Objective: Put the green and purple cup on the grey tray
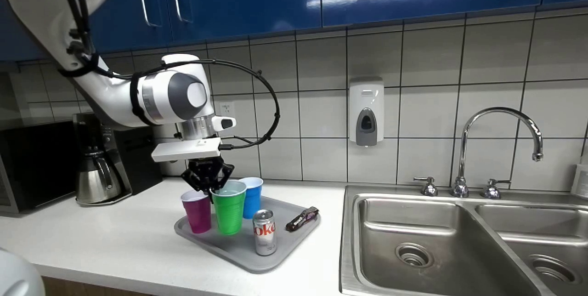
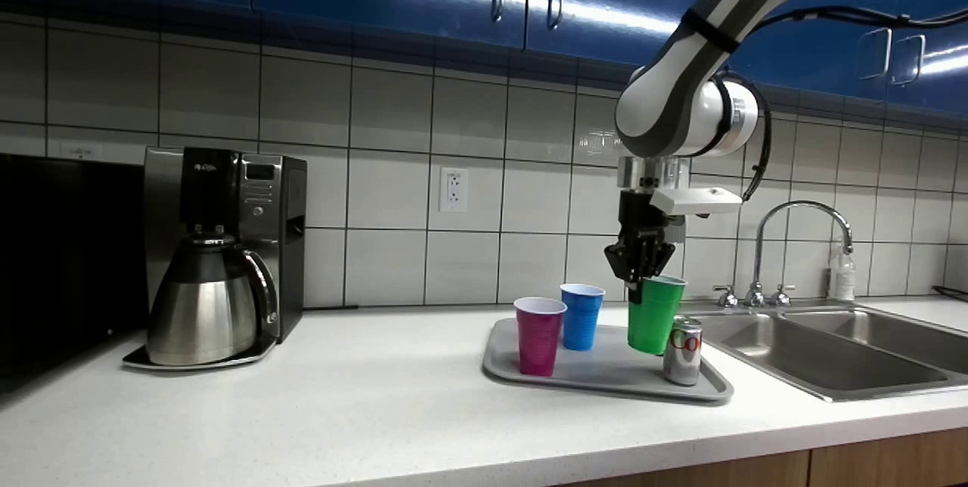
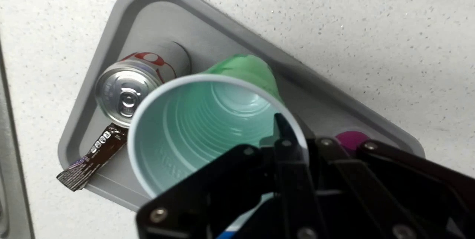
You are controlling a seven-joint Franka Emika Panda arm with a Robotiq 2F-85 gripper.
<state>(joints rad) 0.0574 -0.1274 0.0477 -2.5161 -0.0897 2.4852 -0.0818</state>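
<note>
The green cup (image 1: pixel 229 211) is over the grey tray (image 1: pixel 290 243), leaning slightly in an exterior view (image 2: pixel 655 317). Its base is clear of the tray. My gripper (image 2: pixel 637 290) is shut on its rim: in the wrist view one dark finger (image 3: pixel 284 129) reaches inside the cup and the other lies outside the wall. Upright on the tray stands the purple cup (image 2: pixel 539 339), beside the green one in an exterior view (image 1: pixel 197 213). Only a magenta patch of the purple cup (image 3: pixel 350 138) shows past the gripper in the wrist view.
Also on the tray are a blue cup (image 2: pixel 581 318) behind, a silver cola can (image 1: pixel 265 232) close to the green cup, and a dark wrapped bar (image 1: pixel 302 219). A steel sink (image 1: pixel 413 241) lies to one side, a coffee maker (image 2: pixel 219 283) to the other.
</note>
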